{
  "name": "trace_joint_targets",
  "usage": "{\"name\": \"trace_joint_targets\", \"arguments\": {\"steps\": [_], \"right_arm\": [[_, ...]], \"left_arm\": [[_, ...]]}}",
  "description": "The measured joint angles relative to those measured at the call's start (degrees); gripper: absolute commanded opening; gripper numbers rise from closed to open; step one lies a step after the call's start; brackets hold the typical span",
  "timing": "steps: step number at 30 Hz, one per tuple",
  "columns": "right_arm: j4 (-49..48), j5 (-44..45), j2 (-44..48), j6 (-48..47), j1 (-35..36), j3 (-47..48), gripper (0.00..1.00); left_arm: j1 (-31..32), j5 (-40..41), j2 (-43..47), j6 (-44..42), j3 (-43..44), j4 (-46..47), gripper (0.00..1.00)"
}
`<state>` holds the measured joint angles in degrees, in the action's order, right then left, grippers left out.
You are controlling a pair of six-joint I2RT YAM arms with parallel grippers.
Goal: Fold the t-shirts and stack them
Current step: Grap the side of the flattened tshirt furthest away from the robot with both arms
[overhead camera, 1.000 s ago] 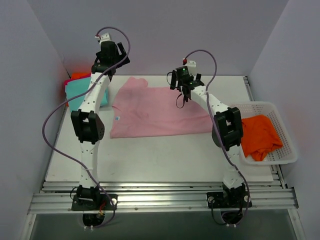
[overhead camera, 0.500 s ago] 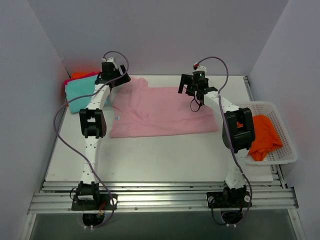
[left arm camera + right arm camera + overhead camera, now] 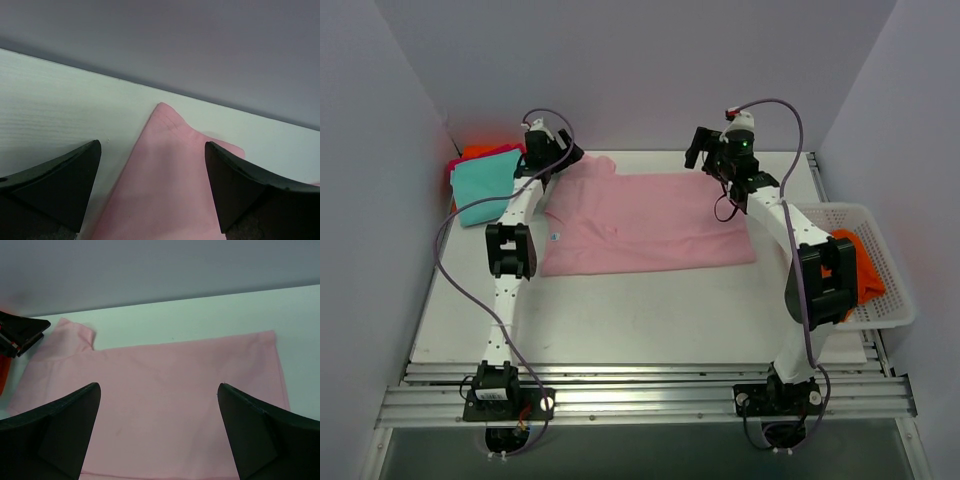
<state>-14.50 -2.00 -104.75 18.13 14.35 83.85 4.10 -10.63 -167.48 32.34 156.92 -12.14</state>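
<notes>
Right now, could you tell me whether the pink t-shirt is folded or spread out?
Partly folded: the pink t-shirt lies across the table, one sleeve sticking out.

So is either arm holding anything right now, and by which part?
Nothing is held: the left tool and right tool are open above the pink shirt's far edge.

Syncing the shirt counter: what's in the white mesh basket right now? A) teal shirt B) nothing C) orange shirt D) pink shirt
C: the orange shirt lies bunched in the basket; the pink shirt is partly folded between the arms, and the teal shirt sits at the far left.
</notes>
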Motion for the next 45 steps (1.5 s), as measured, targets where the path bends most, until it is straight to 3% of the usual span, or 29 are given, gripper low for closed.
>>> {"name": "trace_joint_targets", "arguments": {"steps": [2,14,23,34,43,44,45], "right_arm": [[-0.39,-0.11,0.55,0.02,-0.22,-0.46,1.00],[-1.81,-2.47,1.25,1.11,-1.84,-3.54,1.00],[-2.43,-4.94,2.25,2.32,-3.19,-5.57,1.00],[-3.87,-6.56,2.34,3.21,-3.52,-6.05,1.00],[-4.74,-7.32,-0.33,4.17,-3.93,-6.05,1.00],[-4.76,-7.34,-0.85,4.33,-3.93,-6.05,1.00],[-4.66,-7.45,-1.20,4.37,-3.93,-6.03,1.00]], "left_arm": [[0.17,0.17,-0.55,0.55,0.57,0.35,0.98],[2.75,0.37,-0.98,2.84,1.05,-0.07,0.61],[3.41,0.35,-0.98,3.48,1.05,-0.44,0.51],[3.23,0.57,-0.98,3.80,1.05,-0.63,0.06],[2.67,-0.17,-0.98,3.91,1.05,-0.81,0.02],[2.58,-0.20,-0.98,3.91,1.05,-0.83,0.05],[2.49,-0.17,-1.01,3.89,1.05,-0.90,0.14]]}}
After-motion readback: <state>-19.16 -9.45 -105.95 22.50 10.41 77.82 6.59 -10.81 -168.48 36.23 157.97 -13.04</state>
